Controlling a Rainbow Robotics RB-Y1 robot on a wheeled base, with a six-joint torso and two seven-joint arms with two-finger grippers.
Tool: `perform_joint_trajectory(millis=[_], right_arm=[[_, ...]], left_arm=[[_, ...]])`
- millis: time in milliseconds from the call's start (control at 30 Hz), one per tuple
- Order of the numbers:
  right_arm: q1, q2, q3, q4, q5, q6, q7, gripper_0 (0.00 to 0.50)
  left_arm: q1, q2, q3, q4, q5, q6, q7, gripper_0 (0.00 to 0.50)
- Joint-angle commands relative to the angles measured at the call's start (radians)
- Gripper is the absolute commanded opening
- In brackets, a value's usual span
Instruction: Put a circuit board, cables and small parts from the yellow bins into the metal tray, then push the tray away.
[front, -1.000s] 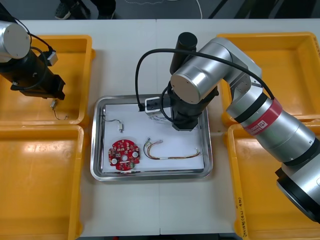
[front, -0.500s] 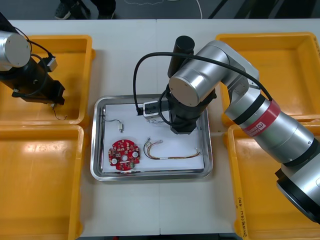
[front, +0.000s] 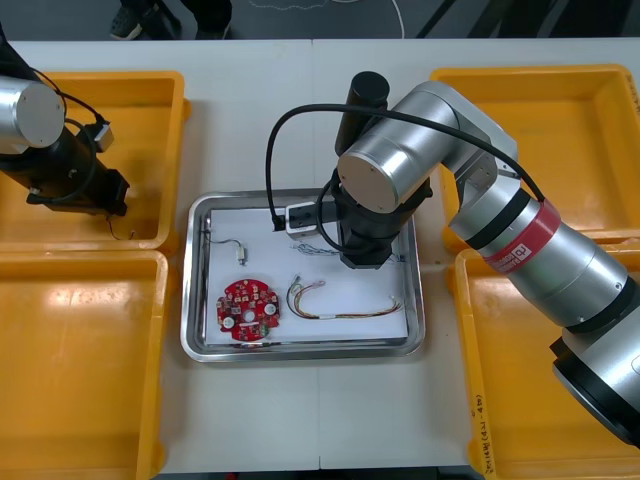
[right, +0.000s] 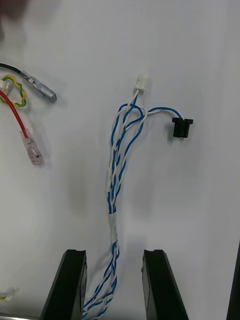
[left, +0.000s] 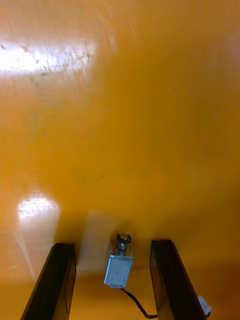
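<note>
The left gripper (left: 114, 246) has shifted over the small metal part (left: 119, 270) in the yellow bin (front: 145, 120) at upper left, open jaws straddling it for pickup, while the right gripper (right: 115, 252), jaws open around the blue-and-white cable (right: 117, 190), stays over the central metal tray (front: 300, 352).

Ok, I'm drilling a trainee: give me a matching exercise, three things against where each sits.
Things:
1 round red circuit board
2 twisted blue and white cable
3 small metal part

Places:
A between the fingers of the left claw, in a yellow bin
B between the fingers of the right claw
C in the metal tray, apart from both claws

Pairs: 1-C, 2-B, 3-A
</note>
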Motion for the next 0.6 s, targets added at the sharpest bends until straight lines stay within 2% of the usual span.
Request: perform_joint_trajectory(millis=[33, 67, 100, 133, 233, 467, 600], right_arm=[[-0.019, 0.016, 0.013, -0.012, -0.006, -0.005, 0.027, 0.479], [-0.019, 0.016, 0.01, -0.012, -0.006, -0.005, 0.027, 0.485], [-0.019, 0.016, 0.003, -0.012, -0.007, -0.003, 0.025, 0.498], [-0.021, 0.015, -0.006, -0.012, -0.007, 0.0, 0.025, 0.5], [-0.021, 0.016, -0.03, -0.012, -0.015, 0.011, 0.027, 0.5], [-0.05, 0.016, -0.084, -0.014, -0.029, 0.075, 0.022, 0.5], [-0.07, 0.015, -0.139, -0.018, -0.036, 0.144, 0.007, 0.5]], left_arm=[[0.012, -0.037, -0.004, 0.032, -0.025, -0.025, -0.026, 0.355], [0.012, -0.037, -0.004, 0.032, -0.025, -0.026, -0.026, 0.293], [0.012, -0.037, -0.004, 0.032, -0.027, -0.026, -0.026, 0.156], [0.014, -0.037, -0.004, 0.032, -0.029, -0.026, -0.027, 0.084], [0.012, -0.037, -0.004, 0.032, -0.032, -0.026, -0.027, 0.007], [0.011, -0.037, -0.002, 0.023, -0.035, -0.023, -0.021, 0.0], [-0.02, -0.037, 0.012, 0.022, -0.038, 0.011, -0.009, 0.0]])
